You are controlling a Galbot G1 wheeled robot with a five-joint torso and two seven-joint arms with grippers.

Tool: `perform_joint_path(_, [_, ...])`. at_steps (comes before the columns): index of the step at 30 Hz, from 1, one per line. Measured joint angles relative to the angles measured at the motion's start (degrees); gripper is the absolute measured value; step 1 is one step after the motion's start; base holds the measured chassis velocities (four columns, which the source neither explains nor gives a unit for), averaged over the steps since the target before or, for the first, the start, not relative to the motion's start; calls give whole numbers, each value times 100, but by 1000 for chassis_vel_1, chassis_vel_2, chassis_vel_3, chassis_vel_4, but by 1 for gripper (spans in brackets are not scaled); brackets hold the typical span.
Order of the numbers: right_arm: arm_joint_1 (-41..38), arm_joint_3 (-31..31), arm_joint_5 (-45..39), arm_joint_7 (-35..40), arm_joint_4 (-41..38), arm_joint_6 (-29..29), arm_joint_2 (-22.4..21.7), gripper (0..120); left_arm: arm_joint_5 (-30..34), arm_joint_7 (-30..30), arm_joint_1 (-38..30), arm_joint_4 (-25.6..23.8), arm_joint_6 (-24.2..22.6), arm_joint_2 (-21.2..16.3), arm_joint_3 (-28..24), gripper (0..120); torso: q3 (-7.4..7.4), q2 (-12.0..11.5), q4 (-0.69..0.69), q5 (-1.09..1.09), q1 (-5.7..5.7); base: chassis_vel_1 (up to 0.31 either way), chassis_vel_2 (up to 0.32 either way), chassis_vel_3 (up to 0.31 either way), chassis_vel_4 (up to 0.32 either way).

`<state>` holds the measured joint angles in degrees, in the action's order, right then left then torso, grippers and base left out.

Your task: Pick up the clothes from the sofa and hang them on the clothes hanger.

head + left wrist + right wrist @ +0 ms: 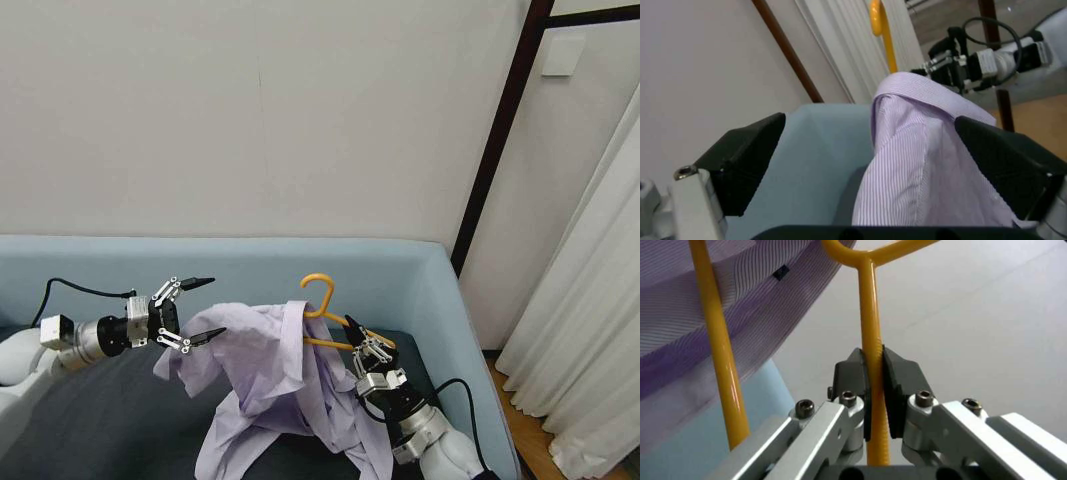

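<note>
Above the sofa seat: right gripper, raised from below, jaws clamped on yellow hanger bar; purple shirt draped over hanger; left gripper, level, jaws wide, beside shirt. Right wrist view: bar pinched between pads.

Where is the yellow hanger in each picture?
Head view: hanger in the middle, over the sofa, pinched by the right gripper.
Left wrist view: hanger poking up behind the shirt collar, beyond the open left gripper.
Right wrist view: hanger bar clamped in the shut right gripper.
Shared landmark: the purple shirt draped on it.
</note>
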<state>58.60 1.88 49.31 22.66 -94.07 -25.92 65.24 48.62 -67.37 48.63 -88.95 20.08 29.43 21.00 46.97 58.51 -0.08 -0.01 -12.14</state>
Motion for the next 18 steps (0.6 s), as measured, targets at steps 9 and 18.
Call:
perform_joint_path(9, [-251,-300,429,67,283,-115,285,5,-321,-367,-189,0,-573,-73,-354,100,0,0,0,-1,0,0,0,0,0])
perform_joint_path(18, [-207,-364,506,122,216,-102,378,5,-822,-418,-294,206,-731,124,-529,75,0,0,2,-1,0,0,0,0,0])
